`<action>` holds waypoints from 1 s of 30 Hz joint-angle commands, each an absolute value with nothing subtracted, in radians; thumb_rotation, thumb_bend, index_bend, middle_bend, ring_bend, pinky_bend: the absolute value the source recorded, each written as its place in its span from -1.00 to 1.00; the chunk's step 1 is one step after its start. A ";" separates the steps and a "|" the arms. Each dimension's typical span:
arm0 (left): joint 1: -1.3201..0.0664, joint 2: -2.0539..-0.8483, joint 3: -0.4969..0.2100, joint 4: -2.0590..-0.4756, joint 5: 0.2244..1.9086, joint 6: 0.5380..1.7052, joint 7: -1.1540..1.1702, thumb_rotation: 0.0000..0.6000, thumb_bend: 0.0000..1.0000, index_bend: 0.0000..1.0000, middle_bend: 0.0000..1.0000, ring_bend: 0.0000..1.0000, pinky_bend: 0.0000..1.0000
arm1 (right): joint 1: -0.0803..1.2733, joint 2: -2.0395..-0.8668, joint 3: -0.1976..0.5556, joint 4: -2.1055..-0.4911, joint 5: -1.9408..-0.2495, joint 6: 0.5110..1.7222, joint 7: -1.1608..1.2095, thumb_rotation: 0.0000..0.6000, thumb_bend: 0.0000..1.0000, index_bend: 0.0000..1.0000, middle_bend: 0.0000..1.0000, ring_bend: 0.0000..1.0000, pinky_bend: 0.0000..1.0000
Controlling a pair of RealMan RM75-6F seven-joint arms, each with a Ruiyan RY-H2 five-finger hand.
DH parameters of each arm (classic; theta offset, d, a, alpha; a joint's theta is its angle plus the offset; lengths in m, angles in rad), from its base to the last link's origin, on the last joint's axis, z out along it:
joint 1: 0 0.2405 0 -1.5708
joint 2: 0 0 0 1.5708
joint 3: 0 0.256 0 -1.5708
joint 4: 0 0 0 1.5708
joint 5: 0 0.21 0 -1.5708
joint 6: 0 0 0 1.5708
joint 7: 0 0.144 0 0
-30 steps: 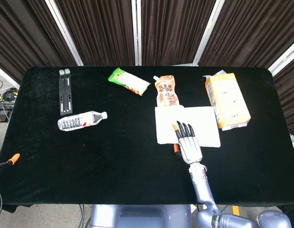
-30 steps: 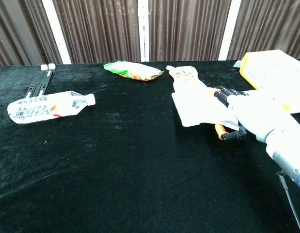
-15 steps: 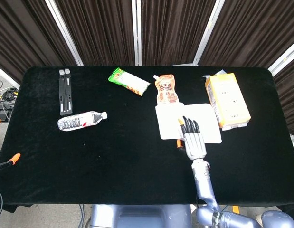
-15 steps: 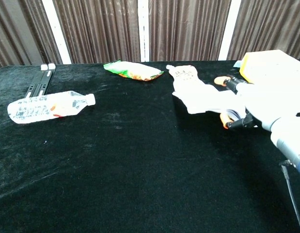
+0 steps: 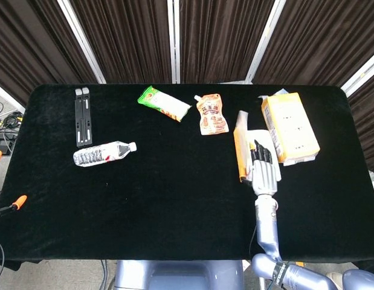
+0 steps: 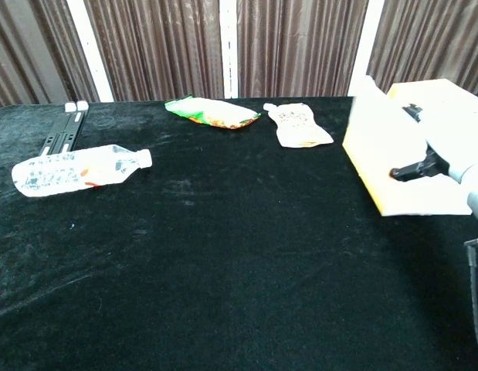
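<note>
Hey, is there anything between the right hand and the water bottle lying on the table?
Yes: the flat white pad, which the right hand grips with its left half tilted up, stands on the hand's bottle side. Past it, nothing visible lies on the cloth before the water bottle.

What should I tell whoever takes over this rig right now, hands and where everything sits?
Right hand: holds the flat white pad, its left half tipped up, just left of the yellow box.
Left hand: open and empty, at the far left edge of view.
On the black table: spouted pouch and green snack packet at the back, water bottle lying on its side at the left, black folding stand behind it.
The pad lies on the table, only its left half raised; nothing else is touched.
</note>
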State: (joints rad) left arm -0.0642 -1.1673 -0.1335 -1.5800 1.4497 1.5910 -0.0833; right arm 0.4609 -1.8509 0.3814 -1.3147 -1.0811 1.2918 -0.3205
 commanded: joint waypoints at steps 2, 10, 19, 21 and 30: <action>-0.065 -1.169 -0.133 -1.579 1.451 1.590 -0.081 1.00 -0.82 -1.00 -1.00 -1.00 -1.00 | 0.456 -1.841 0.408 -1.322 -1.040 1.300 -0.326 1.00 -0.15 -1.00 -1.00 -1.00 -1.00; -0.065 -1.171 -0.133 -1.581 1.454 1.595 -0.077 1.00 -0.82 -1.00 -1.00 -1.00 -1.00 | 0.449 -1.832 0.447 -1.304 -0.978 1.357 -0.376 1.00 -0.15 -1.00 -1.00 -1.00 -1.00; -0.063 -1.169 -0.130 -1.580 1.461 1.597 -0.079 1.00 -0.82 -1.00 -1.00 -1.00 -1.00 | 0.401 -1.734 0.427 -1.375 -0.995 1.346 -0.308 1.00 -0.19 -1.00 -1.00 -1.00 -1.00; -0.064 -1.170 -0.128 -1.579 1.463 1.596 -0.078 1.00 -0.82 -1.00 -1.00 -1.00 -1.00 | 0.389 -1.708 0.409 -1.399 -1.016 1.344 -0.294 1.00 -0.26 -1.00 -1.00 -1.00 -1.00; -0.071 -1.180 -0.106 -1.556 1.478 1.571 -0.048 1.00 -0.82 -1.00 -1.00 -1.00 -1.00 | 0.267 -1.457 0.170 -1.449 -1.304 1.366 -0.193 1.00 -0.66 -1.00 -1.00 -1.00 -1.00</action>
State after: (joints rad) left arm -0.0700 -1.1770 -0.1092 -1.5598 1.4747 1.5732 -0.0529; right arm 0.3171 -1.5271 0.2445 -1.4501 -1.2226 1.3410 -0.2273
